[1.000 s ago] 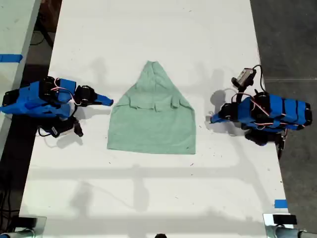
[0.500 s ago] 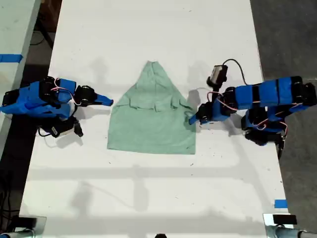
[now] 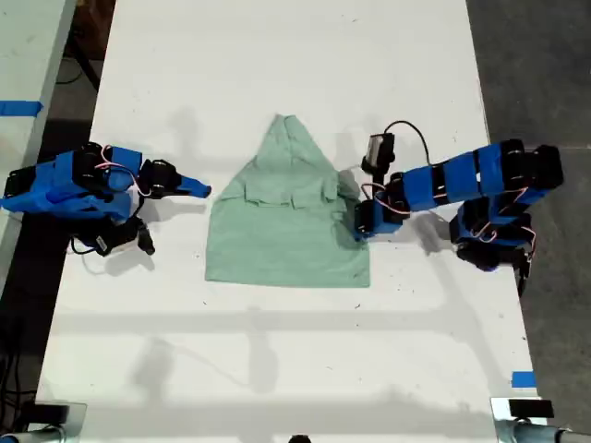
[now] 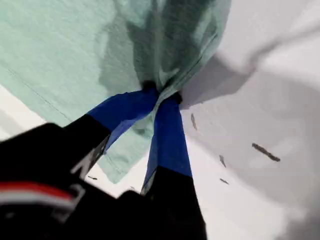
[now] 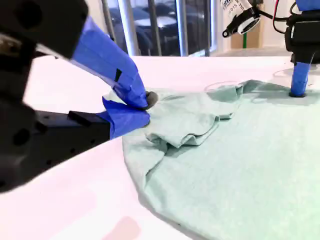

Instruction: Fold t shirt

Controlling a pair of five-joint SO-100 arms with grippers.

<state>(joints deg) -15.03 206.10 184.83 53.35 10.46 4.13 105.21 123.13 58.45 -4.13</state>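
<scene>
Pinching the edge of the small pale mint-green cotton t shirt [image 3: 286,217], my first tool [image 4: 161,95] has its blue jaws closed on a bunched bit of fabric, at the shirt's side toward the exterior view's right. The shirt lies flat on the white bench [image 3: 286,360], hem wide, top narrow. My second tool [image 5: 142,107] sits at the shirt's opposite side, blue jaws closed, tips next to the cloth, nothing held.
</scene>
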